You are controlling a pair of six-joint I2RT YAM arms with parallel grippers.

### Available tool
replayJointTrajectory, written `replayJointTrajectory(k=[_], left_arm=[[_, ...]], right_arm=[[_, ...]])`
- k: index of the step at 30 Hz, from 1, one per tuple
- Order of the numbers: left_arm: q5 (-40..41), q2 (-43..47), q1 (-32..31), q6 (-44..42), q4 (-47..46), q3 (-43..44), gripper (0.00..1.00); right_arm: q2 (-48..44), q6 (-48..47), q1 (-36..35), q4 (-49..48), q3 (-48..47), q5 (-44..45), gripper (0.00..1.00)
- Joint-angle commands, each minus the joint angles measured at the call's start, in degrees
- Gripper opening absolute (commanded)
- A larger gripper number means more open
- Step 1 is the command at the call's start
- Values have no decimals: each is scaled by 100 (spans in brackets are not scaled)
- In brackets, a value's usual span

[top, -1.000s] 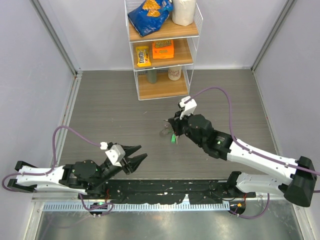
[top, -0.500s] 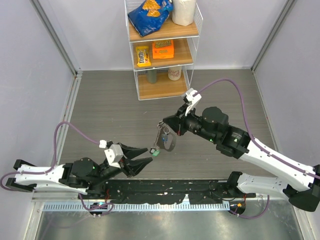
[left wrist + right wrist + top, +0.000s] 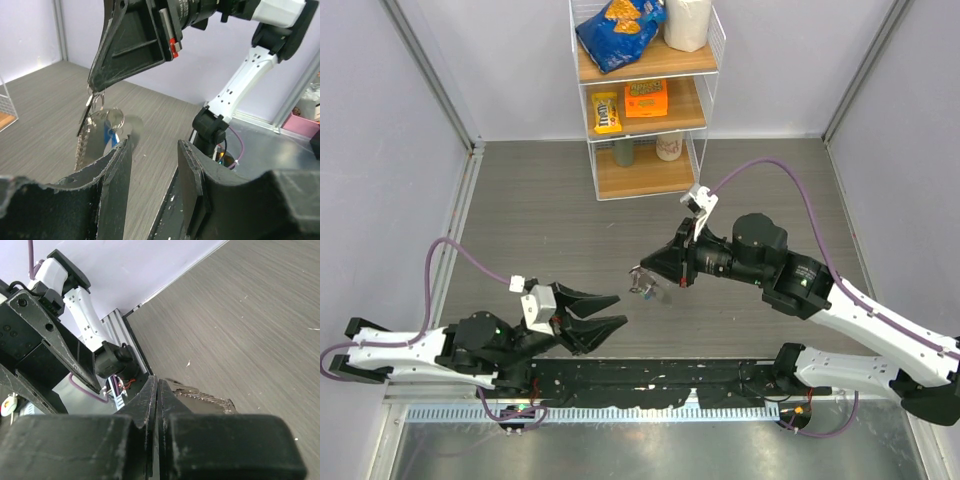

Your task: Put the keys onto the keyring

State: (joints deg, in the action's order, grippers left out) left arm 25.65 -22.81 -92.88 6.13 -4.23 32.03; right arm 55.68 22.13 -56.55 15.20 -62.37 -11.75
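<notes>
Keyring (image 3: 646,287) is up in the air, dangling from the tips of the right gripper (image 3: 642,272), which is clamped tight on its top end, well above the grey table (image 3: 520,210). Our left gripper (image 3: 620,309) sits near it, lower and to the left, jaws spread apart and empty. There's loads of room to move. The side walls (image 3: 380,150) are well off, and the wire shelf (image 3: 635,178) with its snack packs (image 3: 645,98) stands at the far edge, well apart from both arms. The gap between the two grippers is open air.

From the left wrist we make out a thin chain (image 3: 81,147), a blue tag (image 3: 107,134) and what looks like one dark key (image 3: 85,116) hanging edge-on. We can't pick out a second key. On the right wrist the closed fingers (image 3: 146,406) hide most of the bunch.
</notes>
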Motion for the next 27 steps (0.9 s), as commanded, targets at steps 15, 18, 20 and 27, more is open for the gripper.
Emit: replayJointTrajectory(k=[15,18,20,27], left_arm=[[-429,-743,7,-191,-790,471,47],[-473,-594,7,-331,-825,313,50],[-491,-506,7,-454,-834,225,55],[-693,-260,7,-850,-843,84,64]], right_arm=[[-312,388,-506,-386,-205,59,6],[-347,371,-514,-351,-258,-108,5],[-365,380,-514,-360,-284,-248,5],[-347,318,-523,-448,-346,-802,6]])
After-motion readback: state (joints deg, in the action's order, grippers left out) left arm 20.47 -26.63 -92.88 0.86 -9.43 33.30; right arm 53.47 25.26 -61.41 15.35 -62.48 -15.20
